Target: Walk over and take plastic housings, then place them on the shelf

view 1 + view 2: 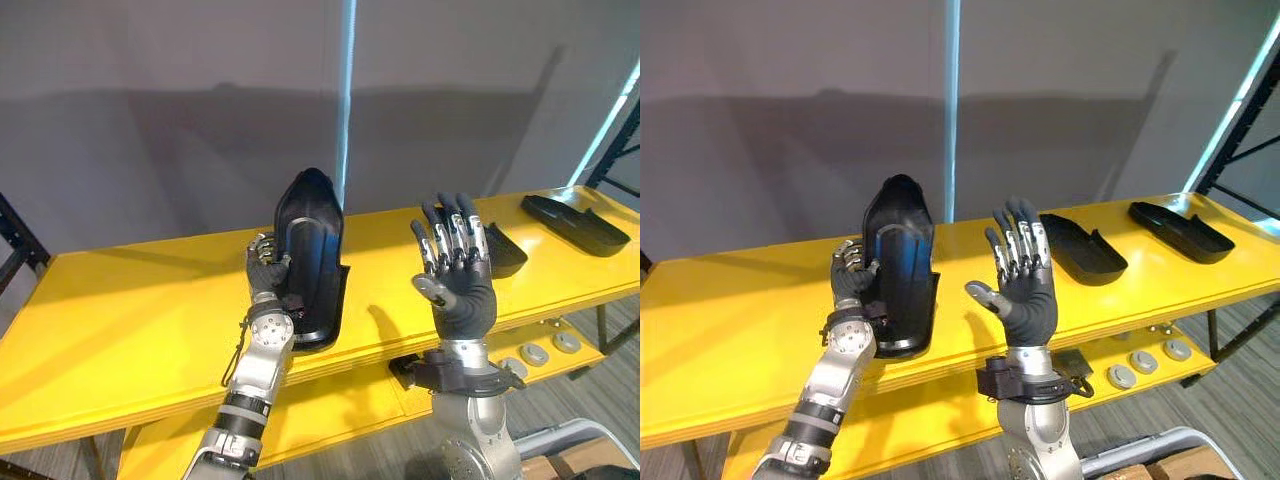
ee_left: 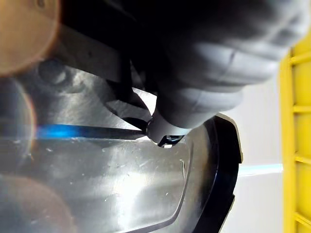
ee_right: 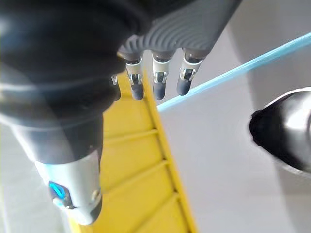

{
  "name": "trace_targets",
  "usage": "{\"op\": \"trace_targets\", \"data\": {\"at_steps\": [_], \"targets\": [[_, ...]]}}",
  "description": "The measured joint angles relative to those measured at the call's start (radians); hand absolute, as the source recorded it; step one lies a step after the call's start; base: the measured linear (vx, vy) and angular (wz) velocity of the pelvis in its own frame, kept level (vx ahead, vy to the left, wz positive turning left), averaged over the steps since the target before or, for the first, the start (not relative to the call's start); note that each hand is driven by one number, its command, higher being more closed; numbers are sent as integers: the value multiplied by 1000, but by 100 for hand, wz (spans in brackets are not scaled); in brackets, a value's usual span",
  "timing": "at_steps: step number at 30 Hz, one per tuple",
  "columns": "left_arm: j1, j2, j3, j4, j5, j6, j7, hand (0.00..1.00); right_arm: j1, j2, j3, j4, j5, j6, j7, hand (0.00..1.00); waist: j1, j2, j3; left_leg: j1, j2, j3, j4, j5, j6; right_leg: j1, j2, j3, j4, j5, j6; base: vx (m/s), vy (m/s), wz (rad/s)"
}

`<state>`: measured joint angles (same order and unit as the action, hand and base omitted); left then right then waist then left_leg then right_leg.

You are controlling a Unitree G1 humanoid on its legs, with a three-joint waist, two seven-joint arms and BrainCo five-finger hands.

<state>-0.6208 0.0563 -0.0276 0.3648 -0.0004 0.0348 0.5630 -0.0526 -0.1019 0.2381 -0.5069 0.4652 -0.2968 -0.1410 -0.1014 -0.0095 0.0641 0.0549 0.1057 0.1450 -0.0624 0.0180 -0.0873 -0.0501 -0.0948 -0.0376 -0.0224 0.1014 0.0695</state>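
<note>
Black glossy plastic housing (image 1: pixel 312 240) is held upright above the yellow shelf (image 1: pixel 120 320), with the left hand (image 1: pixel 266 270) clenched on its side. The right hand (image 1: pixel 462 295) is raised just beside it, fingers straight, holding nothing. A second black housing (image 1: pixel 1085 250) and a third black housing (image 1: pixel 1180 230) lie flat further right.

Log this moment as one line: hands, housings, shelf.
left hand: shut on upright housing | right hand: open, raised, empty | upright housing: held above yellow shelf | second housing, third housing: flat on shelf, to the right
</note>
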Motion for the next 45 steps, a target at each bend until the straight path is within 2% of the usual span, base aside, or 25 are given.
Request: {"op": "trace_targets", "data": {"at_steps": [6,7,9,11,14,18,23,24,28,38,41,45], "targets": [[-169,93,61,211,-157,8,1,100,157,-2,-87,4,18,1,-7,0,-38,14,4,-35,0,22,-18,12,0,-60,5,22,-2,7,3,35,18,-11],[-224,117,79,277,-203,11,-2,100,216,-2,-91,19,16,9,-7,0,-56,24,14,-49,-1,24,-23,18,-1,-77,6,26,-2,10,3,55,12,-13],[-274,133,81,343,-234,11,-3,100,281,-8,-93,33,13,22,-7,0,-60,30,26,-55,0,42,-23,19,-2,-90,5,40,-3,12,1,43,17,-17],[-361,169,80,436,-295,14,-15,100,345,-19,-105,72,-9,50,-6,0,-82,31,76,-57,0,51,-20,18,-2,-96,5,54,-4,16,0,22,14,-14],[-460,239,80,531,-339,16,-27,100,396,-21,-106,105,-49,66,-3,0,-103,29,141,-82,1,73,-6,18,-2,-129,5,79,-3,30,2,-20,6,-20],[-524,295,80,574,-396,16,-49,100,428,-21,-110,116,-82,82,-2,0,-107,23,217,-111,1,86,18,18,-2,-154,8,89,-2,43,-1,-22,4,-11],[-551,312,80,594,-430,10,-60,100,426,-18,-109,128,-119,88,4,0,-101,18,256,-138,10,86,35,18,-2,-176,17,90,4,46,-5,0,0,0],[-563,323,80,597,-431,8,-61,0,422,-16,-108,128,-119,89,4,0,-102,16,264,-139,10,87,35,18,-2,-178,19,93,5,46,-5,-11,27,-5],[-581,337,80,599,-438,-11,-55,0,416,-16,-105,128,-119,89,4,0,-101,11,284,-138,10,97,33,18,-2,-184,21,104,6,46,-5,3,46,-6],[-613,336,80,595,-437,-11,-28,0,408,-12,-98,135,-119,89,15,0,-102,7,289,-130,10,97,24,18,-2,-177,21,102,1,46,-5,27,55,0],[-601,281,80,523,-436,-10,5,0,403,-9,-97,145,-123,89,16,0,-102,7,289,-116,10,82,21,18,-2,-153,18,84,-5,46,-5,26,54,15],[-536,189,80,296,-416,-15,52,0,396,-9,-97,179,-140,95,17,0,-100,8,288,-95,6,62,16,19,-1,-112,13,63,-24,46,-5,26,41,14]]}}
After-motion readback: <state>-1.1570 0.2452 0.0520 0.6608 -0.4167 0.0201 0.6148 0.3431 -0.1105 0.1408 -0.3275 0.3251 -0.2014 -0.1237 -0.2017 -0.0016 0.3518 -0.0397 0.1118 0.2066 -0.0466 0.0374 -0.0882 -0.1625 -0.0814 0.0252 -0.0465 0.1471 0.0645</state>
